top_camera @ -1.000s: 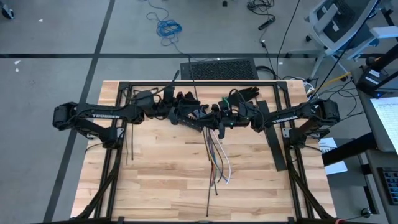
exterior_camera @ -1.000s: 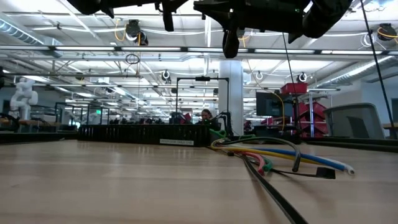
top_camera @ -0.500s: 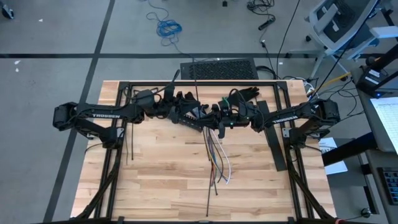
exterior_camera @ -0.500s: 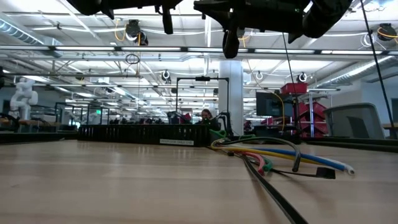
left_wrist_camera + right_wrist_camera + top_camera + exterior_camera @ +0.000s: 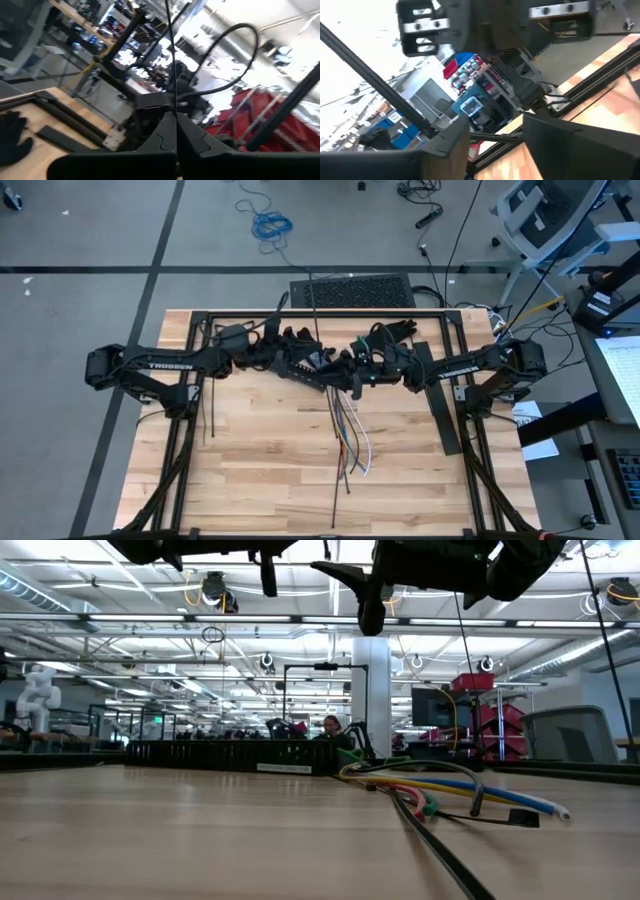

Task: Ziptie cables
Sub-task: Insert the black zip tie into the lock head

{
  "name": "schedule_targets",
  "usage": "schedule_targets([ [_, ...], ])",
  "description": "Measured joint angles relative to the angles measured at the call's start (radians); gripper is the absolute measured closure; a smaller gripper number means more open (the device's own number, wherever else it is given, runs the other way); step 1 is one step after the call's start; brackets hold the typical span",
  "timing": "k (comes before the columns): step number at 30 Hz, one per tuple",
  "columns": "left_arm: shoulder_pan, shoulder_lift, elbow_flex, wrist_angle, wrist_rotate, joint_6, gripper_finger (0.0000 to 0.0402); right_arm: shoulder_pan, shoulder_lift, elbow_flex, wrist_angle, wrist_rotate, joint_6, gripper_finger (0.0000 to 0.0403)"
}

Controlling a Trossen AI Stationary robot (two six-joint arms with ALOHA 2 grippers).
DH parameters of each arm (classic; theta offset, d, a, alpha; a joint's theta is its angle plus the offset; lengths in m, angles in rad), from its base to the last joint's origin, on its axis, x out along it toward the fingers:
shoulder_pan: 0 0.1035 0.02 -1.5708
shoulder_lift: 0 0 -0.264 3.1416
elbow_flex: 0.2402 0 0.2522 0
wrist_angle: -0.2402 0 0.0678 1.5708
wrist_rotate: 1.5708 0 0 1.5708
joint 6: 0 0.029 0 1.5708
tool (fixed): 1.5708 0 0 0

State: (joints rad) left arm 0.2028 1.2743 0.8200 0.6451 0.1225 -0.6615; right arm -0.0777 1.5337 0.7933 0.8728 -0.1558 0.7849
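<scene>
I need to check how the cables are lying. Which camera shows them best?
The high view: the cables lie fanned out on the table, whole and unobstructed. The low view shows them edge-on, overlapping. Neither wrist view shows them.

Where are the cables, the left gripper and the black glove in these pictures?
cables (image 5: 347, 435): high view, middle of the bundle.
left gripper (image 5: 176, 131): left wrist view, shut fingertips, clamping a thin ziptie.
black glove (image 5: 12, 135): left wrist view, its palm.

The left end effector pinches a thin dark ziptie.
</scene>
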Motion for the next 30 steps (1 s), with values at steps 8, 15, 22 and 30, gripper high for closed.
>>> schedule_targets([
  [8,0.021,0.0,0.0,-0.052,-0.009,0.042,0.0402,0.035,-0.006,0.0,0.033,-0.005,-0.119,0.0189],
  [15,0.04,-0.07,-0.001,-0.12,0.076,0.062,0.0402,0.02,-0.006,0.0,-0.028,-0.008,-0.196,0.0188],
  [22,0.046,-0.213,-0.001,-0.277,0.071,0.114,0.0402,-0.011,-0.007,-0.001,-0.098,-0.007,-0.243,0.0188],
  [30,0.045,-0.262,-0.001,-0.428,0.291,0.025,0.0401,-0.035,-0.007,-0.001,-0.166,-0.007,-0.316,0.0188],
])
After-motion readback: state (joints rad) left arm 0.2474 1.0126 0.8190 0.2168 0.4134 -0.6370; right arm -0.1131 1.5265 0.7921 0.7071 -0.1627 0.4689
